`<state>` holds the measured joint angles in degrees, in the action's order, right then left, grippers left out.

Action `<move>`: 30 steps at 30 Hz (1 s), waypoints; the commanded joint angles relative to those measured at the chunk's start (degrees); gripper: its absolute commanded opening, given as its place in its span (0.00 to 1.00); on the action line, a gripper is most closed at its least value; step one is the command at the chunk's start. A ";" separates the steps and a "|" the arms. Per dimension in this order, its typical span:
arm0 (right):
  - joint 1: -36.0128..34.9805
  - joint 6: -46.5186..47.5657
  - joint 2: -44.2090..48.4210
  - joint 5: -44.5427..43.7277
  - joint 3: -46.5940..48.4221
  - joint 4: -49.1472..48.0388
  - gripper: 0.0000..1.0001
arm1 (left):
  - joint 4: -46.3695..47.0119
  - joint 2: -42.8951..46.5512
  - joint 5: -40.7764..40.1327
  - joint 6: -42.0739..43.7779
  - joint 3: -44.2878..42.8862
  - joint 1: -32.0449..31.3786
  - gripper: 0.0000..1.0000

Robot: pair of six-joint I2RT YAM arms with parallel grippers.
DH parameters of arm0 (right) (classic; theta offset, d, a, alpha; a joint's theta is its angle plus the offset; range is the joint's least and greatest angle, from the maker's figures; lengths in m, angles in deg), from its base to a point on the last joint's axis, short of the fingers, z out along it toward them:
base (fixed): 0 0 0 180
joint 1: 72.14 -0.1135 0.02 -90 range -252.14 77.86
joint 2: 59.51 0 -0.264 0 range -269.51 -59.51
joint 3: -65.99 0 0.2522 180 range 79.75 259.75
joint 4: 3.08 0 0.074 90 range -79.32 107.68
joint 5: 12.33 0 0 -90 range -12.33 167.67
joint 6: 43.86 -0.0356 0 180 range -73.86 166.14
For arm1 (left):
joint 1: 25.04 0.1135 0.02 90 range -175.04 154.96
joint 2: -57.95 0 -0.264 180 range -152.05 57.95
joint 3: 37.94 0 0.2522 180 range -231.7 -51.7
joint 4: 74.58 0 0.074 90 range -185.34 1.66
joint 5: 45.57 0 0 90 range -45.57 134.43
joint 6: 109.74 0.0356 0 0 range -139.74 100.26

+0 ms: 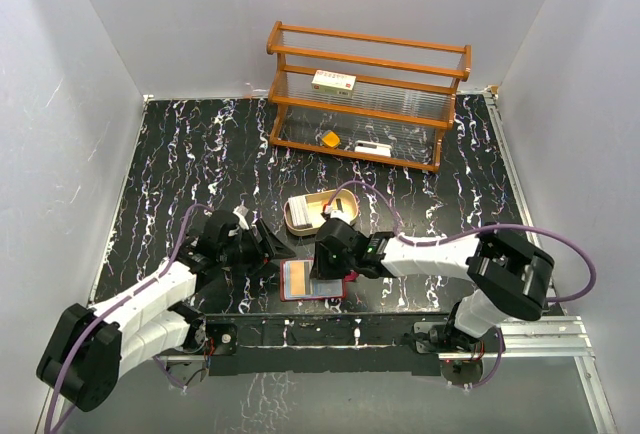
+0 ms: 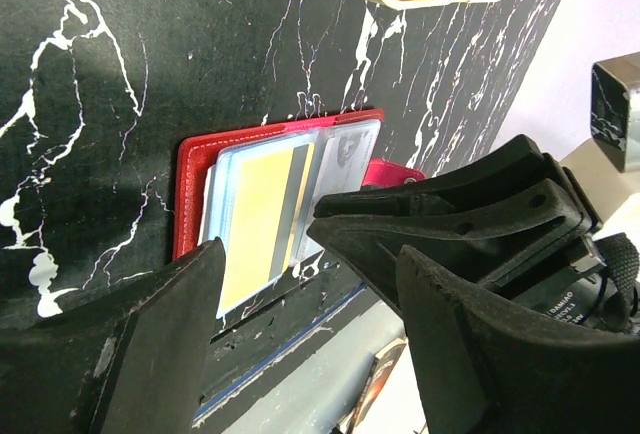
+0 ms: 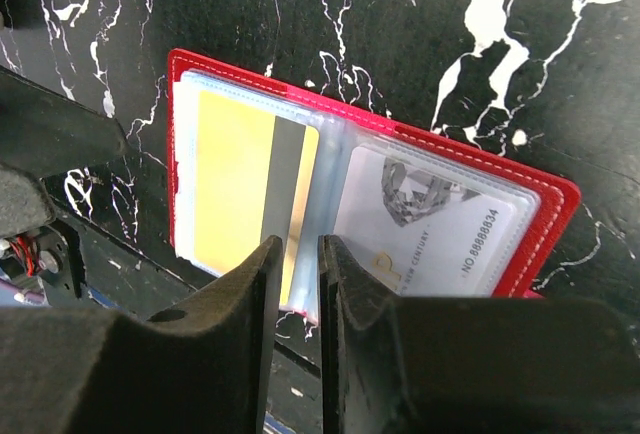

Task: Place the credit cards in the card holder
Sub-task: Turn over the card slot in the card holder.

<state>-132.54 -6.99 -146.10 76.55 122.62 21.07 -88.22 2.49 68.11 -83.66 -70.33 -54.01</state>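
Your card holder (image 1: pixel 312 279) lies open on the desk (image 1: pixel 180 174), long axis running left to right, its fold directly ahead of the right jaws. These are nearly closed; you cannot tell if they pinch a pocket leaf. The left jaws gape alongside.

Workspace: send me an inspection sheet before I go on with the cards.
Surface: black, white-veined table.
Job's things: card holder lies open, yellow card in one pocket, grey card in the other; more cards in the oval tray.
Clutter: rack at the back holding a white box, an orange wedge and a black-and-white item.
Pincers: left pincer open, empty, beside the holder; right pincer over its fold, fingers nearly together, grip unclear.
Cables: purple cables arch off both arms.
Surroundings: white walls.
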 commanded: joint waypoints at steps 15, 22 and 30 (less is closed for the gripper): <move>-1.87 -0.03 -6.16 -0.77 0.98 -1.86 0.00 | 6.49 -3.45 3.59 -0.25 1.32 0.32 0.68; -2.04 -0.09 -6.57 -0.79 0.55 -2.26 0.00 | 6.58 -4.49 3.47 0.38 1.45 0.34 0.68; -2.26 0.00 -6.80 -0.59 0.11 -2.74 0.00 | 3.35 -5.23 1.28 3.43 0.08 0.30 0.68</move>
<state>-133.70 -6.94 -150.63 76.92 123.54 18.58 -82.98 -2.32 69.86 -82.30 -69.35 -54.01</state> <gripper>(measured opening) 0.007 0.678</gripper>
